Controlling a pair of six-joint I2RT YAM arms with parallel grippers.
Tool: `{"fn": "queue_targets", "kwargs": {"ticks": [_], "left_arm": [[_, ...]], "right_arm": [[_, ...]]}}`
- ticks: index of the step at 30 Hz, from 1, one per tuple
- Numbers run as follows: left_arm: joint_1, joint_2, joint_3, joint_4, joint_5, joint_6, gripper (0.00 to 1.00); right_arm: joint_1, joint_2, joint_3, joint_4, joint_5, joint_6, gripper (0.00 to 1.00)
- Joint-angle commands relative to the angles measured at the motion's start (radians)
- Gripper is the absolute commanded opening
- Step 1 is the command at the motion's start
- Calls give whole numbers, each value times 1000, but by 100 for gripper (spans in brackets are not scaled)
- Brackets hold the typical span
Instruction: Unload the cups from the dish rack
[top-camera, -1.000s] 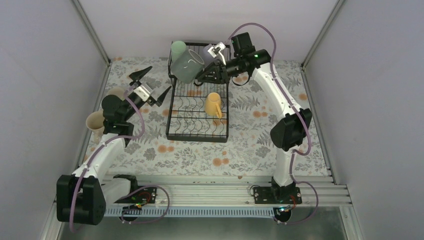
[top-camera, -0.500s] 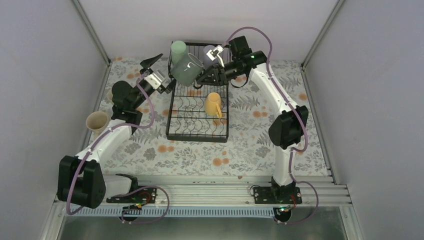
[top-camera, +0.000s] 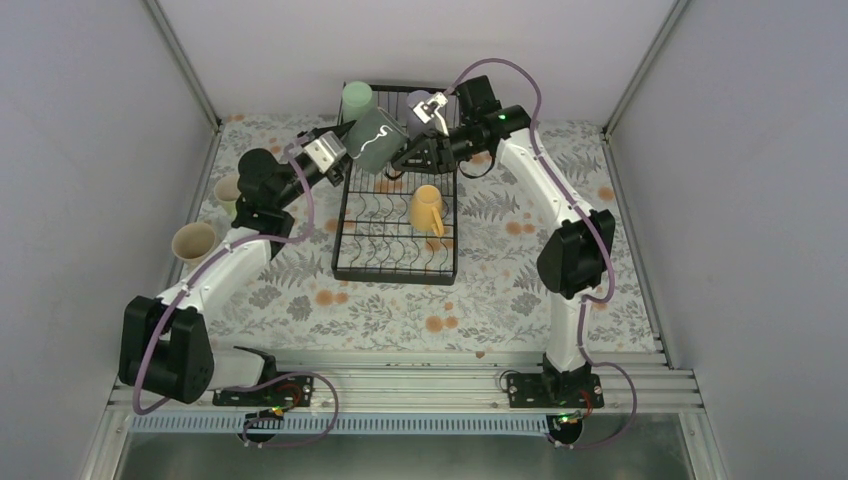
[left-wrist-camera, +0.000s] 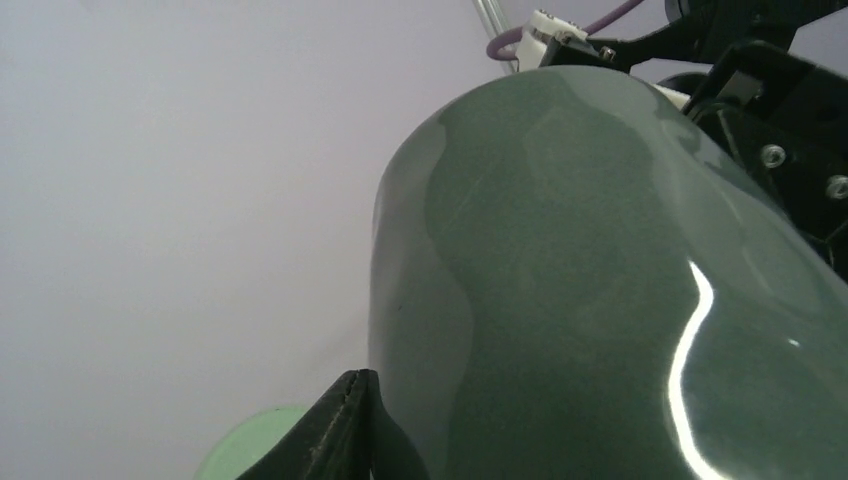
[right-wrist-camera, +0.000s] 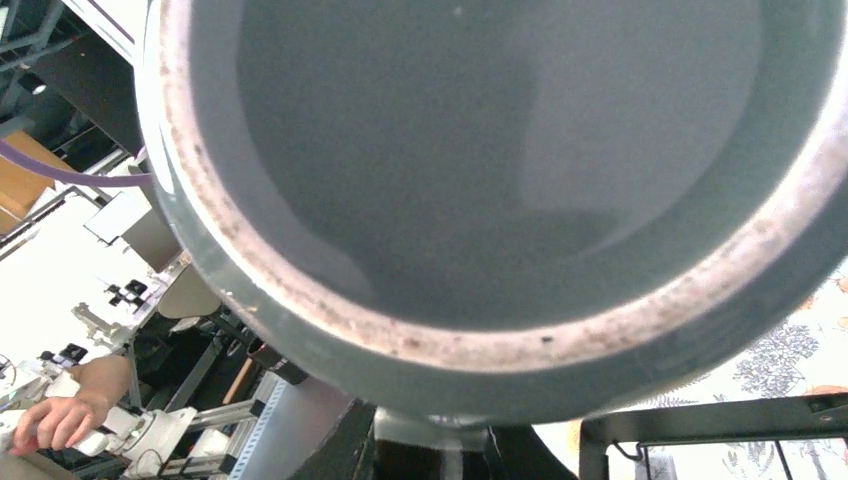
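Observation:
A dark grey-green mug (top-camera: 375, 140) hangs tilted above the back of the black dish rack (top-camera: 395, 272). My right gripper (top-camera: 412, 152) is shut on its handle, and in the right wrist view the mug's closed base (right-wrist-camera: 500, 150) fills the frame above that gripper (right-wrist-camera: 450, 445). My left gripper (top-camera: 347, 150) is up against the mug's left side. In the left wrist view only one dark fingertip (left-wrist-camera: 345, 405) shows beside the mug's wall (left-wrist-camera: 600, 300); the rest is hidden. A yellow-orange mug (top-camera: 428, 208) lies in the rack. Mint (top-camera: 357, 97) and lavender (top-camera: 420, 100) tumblers stand at its back.
A beige cup (top-camera: 193, 242) and a light green cup (top-camera: 228, 188) stand on the flowered tablecloth at the left, near the left arm. Grey walls close in the back and both sides. The rack sits mid-table between the arms.
My left arm swung from the table's left side up to the held mug, and its jaws went from wide apart to narrow. The right arm and mug barely shifted.

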Motion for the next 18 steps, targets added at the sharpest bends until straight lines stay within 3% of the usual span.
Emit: {"fn": "queue_targets", "kwargs": {"ticks": [1,5,8,12,15,18], "left_arm": [[-11,-40,42,13,13,-25,23],[-13,-63,41,-16,10,-22,3],[-12,-77,45,-41,9,-12,2],[-11,-96,97,-163,3,35,2],[-8,-120,163,-314,-35,97,2],[1,-134,287,-528,-83,187,2]], "right_arm": [[20,-30,1,17,-43,-5,5],[20,-19,7,22,-15,1,13],[20,-16,14,25,9,2,29],[18,-24,36,14,79,-12,64],[19,-37,54,-3,177,-47,78],[15,-51,64,-6,299,-60,83]]}}
